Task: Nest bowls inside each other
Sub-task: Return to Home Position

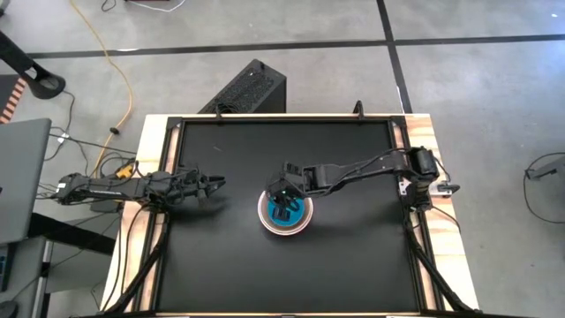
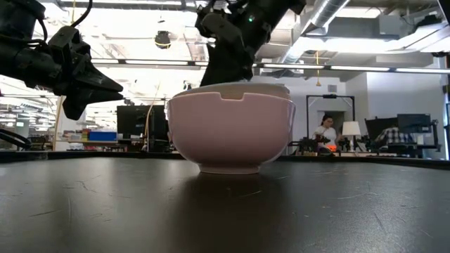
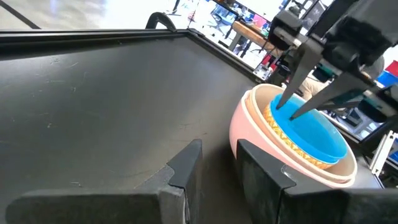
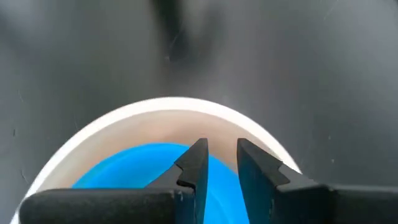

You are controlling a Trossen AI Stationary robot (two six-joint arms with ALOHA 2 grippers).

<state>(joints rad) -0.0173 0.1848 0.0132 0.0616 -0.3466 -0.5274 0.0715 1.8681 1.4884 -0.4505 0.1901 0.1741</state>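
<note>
One stack of nested bowls (image 1: pixel 285 213) stands on its base near the table's middle. The outermost bowl is pale pink (image 2: pixel 232 133). Inside it show a white rim (image 3: pixel 252 118), a yellow patterned layer (image 3: pixel 281 135) and, innermost, a bright blue bowl (image 3: pixel 314 134). My right gripper (image 3: pixel 289 111) hangs over the stack and slants down. Its two fingers stand a little apart, their tips inside the blue bowl near its rim. Nothing shows between them in the right wrist view (image 4: pixel 222 163). My left gripper (image 1: pixel 217 184) waits, open, left of the stack and above the table. My right gripper reaches into the blue bowl from above, slanting down, with its fingertips (image 3: pixel 281 104) close to the inner wall (image 3: pixel 292 121) by the rim. I cannot tell whether they touch the bowl. The bowl sits in the stack.
A raised black frame (image 1: pixel 399 132) borders the dark table. Bare tabletop (image 1: pixel 353 265) lies all round the stack. Beyond the far edge stands a black box (image 1: pixel 252 88), and a laptop (image 1: pixel 18 177) sits off the left side. A person (image 2: pixel 325 131) sits far back in the room.
</note>
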